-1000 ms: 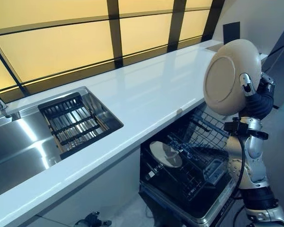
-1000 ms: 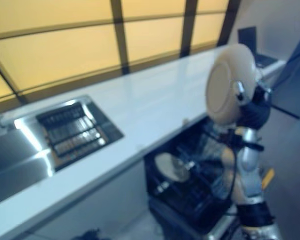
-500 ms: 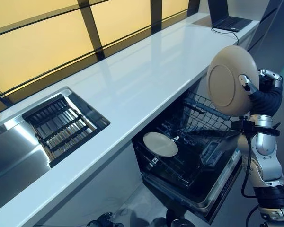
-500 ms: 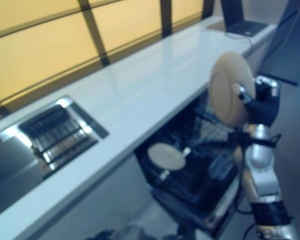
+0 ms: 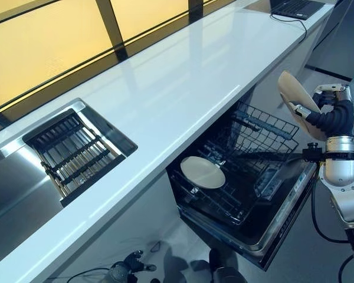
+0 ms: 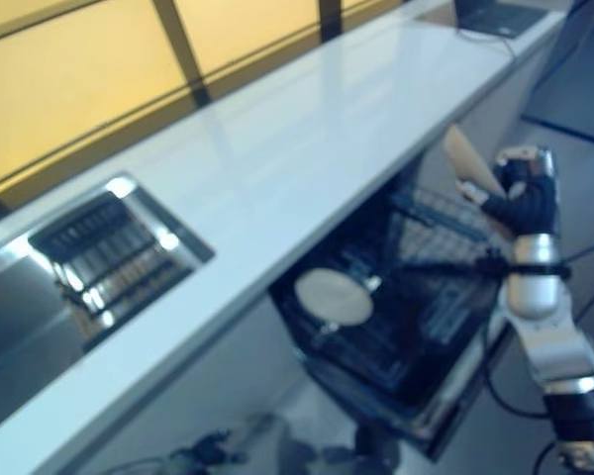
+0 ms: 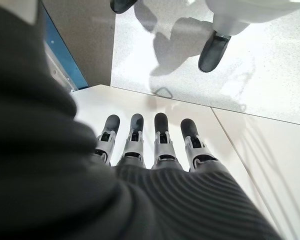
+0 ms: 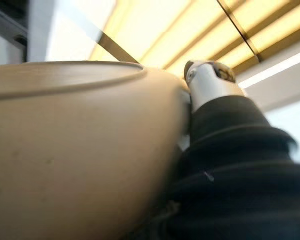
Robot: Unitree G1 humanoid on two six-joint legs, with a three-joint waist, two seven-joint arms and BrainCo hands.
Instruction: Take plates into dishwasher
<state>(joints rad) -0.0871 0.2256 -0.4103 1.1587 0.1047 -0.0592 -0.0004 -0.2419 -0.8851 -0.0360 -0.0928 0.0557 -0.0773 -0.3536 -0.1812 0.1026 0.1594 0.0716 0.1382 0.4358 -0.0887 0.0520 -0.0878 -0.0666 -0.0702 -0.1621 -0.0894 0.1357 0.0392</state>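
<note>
The right hand (image 5: 325,115) sits at about 3 o'clock in the head views, raised above the far corner of the open dishwasher (image 5: 248,177), its fingers and thumb clamped on the edge of a beige plate (image 5: 296,101). The plate is held in the air, seen nearly edge-on and tilted, just above the upper right part of the rack (image 5: 262,132) and not touching it. In the right wrist view the plate's underside (image 8: 75,145) fills most of the frame, with one silver digit (image 8: 210,82) pressed over its rim beside the dark ribbed cover. A second plate (image 5: 202,171), pale and round, lies nearly flat in the rack at about 6 o'clock of centre, toward the rack's left front, well apart from the held plate. The dishwasher's door (image 5: 283,218) hangs open at about 5 o'clock. A white counter (image 5: 183,76) runs diagonally from 7 o'clock to 1 o'clock above the dishwasher. A steel sink (image 5: 23,183) with a dark slatted insert (image 5: 71,153) is set in it at 9 o'clock, and a laptop (image 5: 295,7) lies on its far end at 1 o'clock. The left hand (image 7: 155,145) shows at the bottom of the head views and in its own wrist view, its fingers straight and side by side, holding nothing, over a white surface.
</note>
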